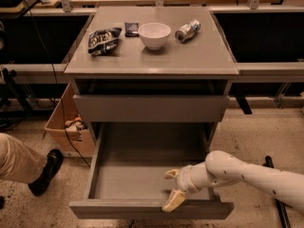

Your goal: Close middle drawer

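The middle drawer is pulled far out of the grey cabinet, and its bare grey inside is in full view. Its flat front runs along the bottom of the camera view. My gripper is at the right part of the drawer's front end, on a white arm coming in from the right. It is open and holds nothing. One finger is over the drawer's inside, and the other finger lies at the top edge of the front. The top drawer above stands slightly out.
On the cabinet top are a white bowl, a dark chip bag, a small dark packet and a can lying on its side. A cardboard box stands at the left. A person's leg and black shoe are at the lower left.
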You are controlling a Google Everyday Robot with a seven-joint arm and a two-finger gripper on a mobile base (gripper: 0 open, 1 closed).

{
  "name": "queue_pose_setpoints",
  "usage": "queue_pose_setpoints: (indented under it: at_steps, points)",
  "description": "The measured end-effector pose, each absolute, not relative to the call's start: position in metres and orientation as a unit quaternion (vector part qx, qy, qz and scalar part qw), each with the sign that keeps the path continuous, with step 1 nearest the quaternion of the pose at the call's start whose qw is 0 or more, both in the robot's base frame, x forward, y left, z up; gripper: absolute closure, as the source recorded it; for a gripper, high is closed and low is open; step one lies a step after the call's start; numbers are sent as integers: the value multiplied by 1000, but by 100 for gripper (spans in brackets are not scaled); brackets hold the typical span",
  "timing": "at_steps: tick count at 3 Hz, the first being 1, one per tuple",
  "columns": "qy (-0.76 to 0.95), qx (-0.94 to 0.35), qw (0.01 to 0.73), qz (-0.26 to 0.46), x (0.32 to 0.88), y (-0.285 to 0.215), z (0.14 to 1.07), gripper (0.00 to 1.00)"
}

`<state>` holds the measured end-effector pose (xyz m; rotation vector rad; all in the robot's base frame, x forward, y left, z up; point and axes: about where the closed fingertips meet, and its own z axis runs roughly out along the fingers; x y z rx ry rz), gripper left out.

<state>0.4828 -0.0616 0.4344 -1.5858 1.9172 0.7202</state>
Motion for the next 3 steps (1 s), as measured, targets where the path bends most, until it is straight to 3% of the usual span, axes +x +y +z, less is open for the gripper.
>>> queue_pose_setpoints:
  at_steps: [2,3]
  points:
    - [708,-591,277,269,485,-54,439,83]
    - [700,-597,286,269,500,-43,440,100]
